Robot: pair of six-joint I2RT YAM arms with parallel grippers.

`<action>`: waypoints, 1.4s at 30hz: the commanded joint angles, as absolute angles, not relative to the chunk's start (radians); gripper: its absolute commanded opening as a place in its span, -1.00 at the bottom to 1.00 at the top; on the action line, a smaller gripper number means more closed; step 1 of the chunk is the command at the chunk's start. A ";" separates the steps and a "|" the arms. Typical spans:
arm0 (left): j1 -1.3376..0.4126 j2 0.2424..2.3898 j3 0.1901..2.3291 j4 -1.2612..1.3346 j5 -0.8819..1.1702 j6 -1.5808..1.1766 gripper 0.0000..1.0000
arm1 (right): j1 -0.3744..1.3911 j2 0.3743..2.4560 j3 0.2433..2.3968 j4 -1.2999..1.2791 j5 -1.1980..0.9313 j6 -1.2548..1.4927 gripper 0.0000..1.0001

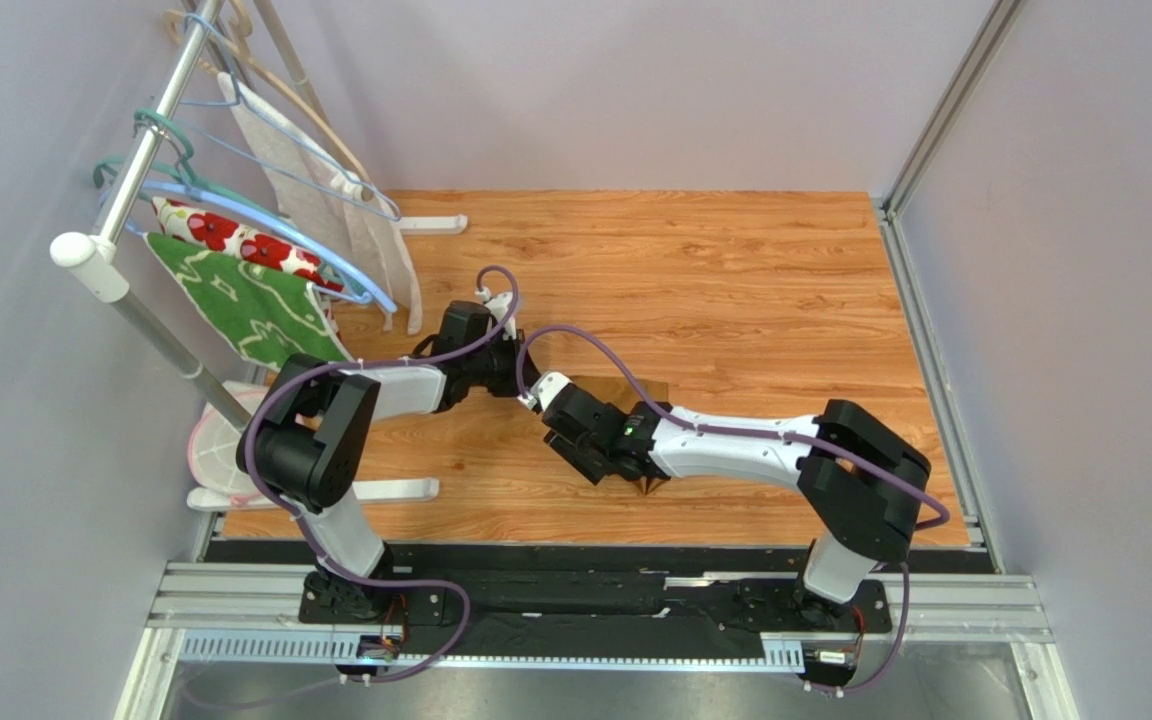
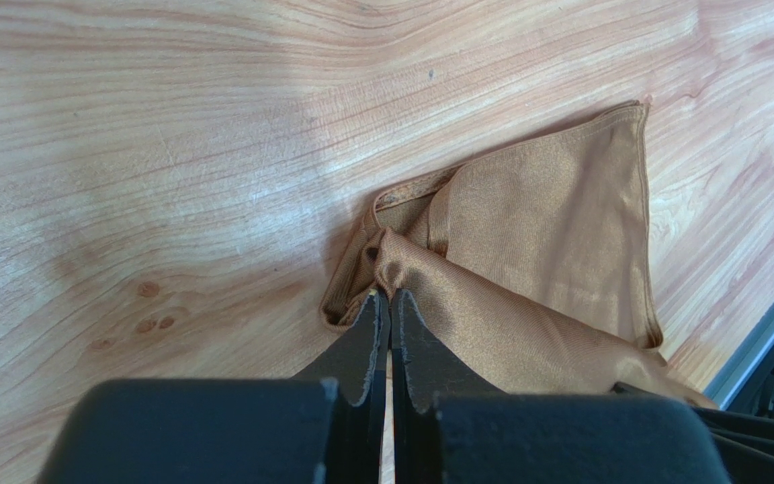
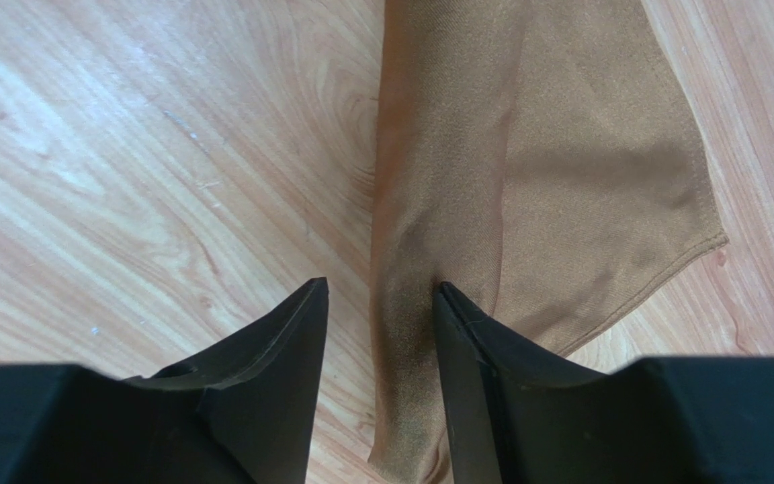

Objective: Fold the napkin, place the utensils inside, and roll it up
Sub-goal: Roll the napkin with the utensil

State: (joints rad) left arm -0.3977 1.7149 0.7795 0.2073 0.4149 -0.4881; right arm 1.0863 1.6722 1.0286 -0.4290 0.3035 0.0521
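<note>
The golden-brown napkin (image 2: 553, 232) lies crumpled on the wooden table, with one corner spread flat and a raised fold running toward my left gripper (image 2: 389, 295). That gripper is shut, its tips pinching the bunched fold. In the right wrist view a long ridge of the napkin (image 3: 462, 182) runs between the fingers of my right gripper (image 3: 381, 287). It is open, and the ridge lies against the right finger (image 3: 462, 333). From above, both grippers meet mid-table and cover most of the cloth; only a flat brown part behind the right gripper and a tip (image 1: 654, 483) in front show. The utensils are out of view.
A clothes rack (image 1: 117, 240) stands at the left with hangers, a green leaf-patterned cloth (image 1: 244, 300) and a white cloth with red flowers (image 1: 222, 233). Its white foot bar (image 1: 387, 491) lies on the table near the left arm. A metal rail (image 1: 928, 345) borders the right side.
</note>
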 commanded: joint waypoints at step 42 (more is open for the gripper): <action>-0.396 1.513 0.672 0.293 0.304 -0.456 0.30 | 0.637 1.721 0.706 -0.080 -0.558 0.186 -0.58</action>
State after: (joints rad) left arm -0.3988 1.5181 0.6708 0.2508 0.3077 -0.4660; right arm 0.6556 1.6482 0.7689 0.0055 -0.3828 0.1761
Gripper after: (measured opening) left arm 0.648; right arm 0.221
